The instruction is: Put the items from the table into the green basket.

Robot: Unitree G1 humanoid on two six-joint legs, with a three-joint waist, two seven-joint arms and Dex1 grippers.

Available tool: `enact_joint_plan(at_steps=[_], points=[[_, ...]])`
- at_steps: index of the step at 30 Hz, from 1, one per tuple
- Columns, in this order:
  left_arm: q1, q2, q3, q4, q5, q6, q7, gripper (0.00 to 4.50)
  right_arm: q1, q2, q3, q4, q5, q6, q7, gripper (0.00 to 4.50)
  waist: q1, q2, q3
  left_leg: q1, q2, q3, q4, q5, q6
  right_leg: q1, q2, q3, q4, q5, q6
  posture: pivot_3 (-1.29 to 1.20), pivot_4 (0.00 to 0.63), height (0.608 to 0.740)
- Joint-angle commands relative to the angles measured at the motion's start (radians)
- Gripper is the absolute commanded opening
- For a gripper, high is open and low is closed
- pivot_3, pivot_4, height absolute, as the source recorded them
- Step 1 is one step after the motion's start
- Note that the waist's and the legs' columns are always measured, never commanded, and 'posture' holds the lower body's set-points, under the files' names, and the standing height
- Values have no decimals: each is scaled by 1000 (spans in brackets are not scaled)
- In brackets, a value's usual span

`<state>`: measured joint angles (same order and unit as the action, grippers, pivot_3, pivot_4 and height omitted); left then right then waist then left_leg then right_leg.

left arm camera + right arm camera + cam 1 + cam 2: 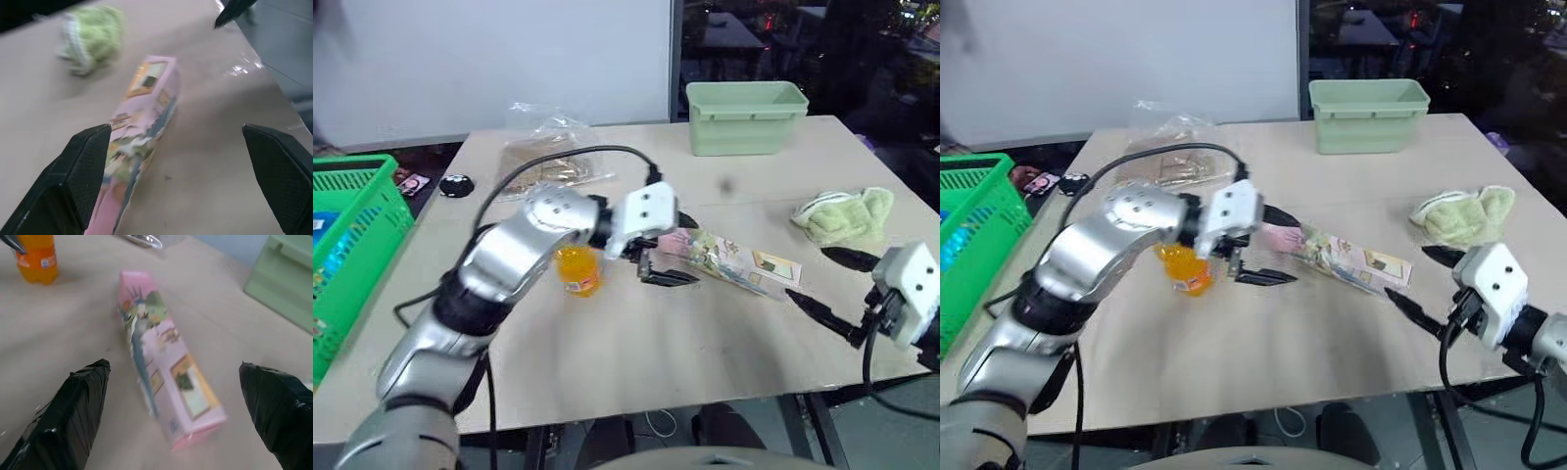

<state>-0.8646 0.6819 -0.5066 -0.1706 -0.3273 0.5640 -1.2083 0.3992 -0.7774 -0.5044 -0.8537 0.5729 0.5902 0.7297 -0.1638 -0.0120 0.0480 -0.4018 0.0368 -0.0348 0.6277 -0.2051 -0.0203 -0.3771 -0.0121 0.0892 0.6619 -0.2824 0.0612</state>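
Carton [729, 260] is our landmark: the long pink carton with printed pictures lies flat near the middle of the worktop [636, 362], not held by anything. We see the left tool [663, 261] just beside the carton's left end, its two black fingers spread wide and empty, one finger on each side of that end in the left wrist view. The right tool [835, 287] is near the carton's right end, apart from it, also wide open and empty.

The small orange drink bottle [578, 269] stands upright to the left of the carton, partly behind the left arm. The green basket [352, 240] is far to the left of the carton, beyond the worktop's left edge; something blue lies inside, but we cannot tell what. A pale green tub [744, 117] sits behind the carton at the far edge, and a light green cloth [842, 213] lies to its right.

We judge that the step in hand is the approach to the carton with the left tool. The next move, we think, calls for bringing the fingers around the carton's narrow width, closing firmly, then lifting and carrying it left to the basket. Since the carton is long, a grip at its end may let it tilt.
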Motion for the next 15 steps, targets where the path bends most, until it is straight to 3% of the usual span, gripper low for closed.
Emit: enact_joint_plan(at_steps=[1,8,11,15], points=[[-94,-45,-50,205,82,-101,-128,4500,57,17,-47,-71,-13,-15,-10,4482,-46,0,1,0,0,0,0,0,1,0,0,1,0,0,1,-399,21,740],[-254,-219,-94,681,277,-399,-167,4500,119,85,-17,-124,-55,-30,-75,4482,-193,-9,7,0,0,1,0,-1,1,0,-1,2,0,-1,1,-461,22,740],[-266,-258,-107,743,341,-467,-167,4500,131,108,-1,-138,-68,-35,-93,4482,-241,-12,9,0,0,1,-1,-1,2,0,-1,4,0,0,3,-486,28,740],[-273,-275,-108,760,398,-431,-173,4500,166,139,6,-149,-85,-56,-100,4482,-310,-14,11,3,0,2,-7,-1,2,0,-1,5,0,1,7,-490,26,740]])
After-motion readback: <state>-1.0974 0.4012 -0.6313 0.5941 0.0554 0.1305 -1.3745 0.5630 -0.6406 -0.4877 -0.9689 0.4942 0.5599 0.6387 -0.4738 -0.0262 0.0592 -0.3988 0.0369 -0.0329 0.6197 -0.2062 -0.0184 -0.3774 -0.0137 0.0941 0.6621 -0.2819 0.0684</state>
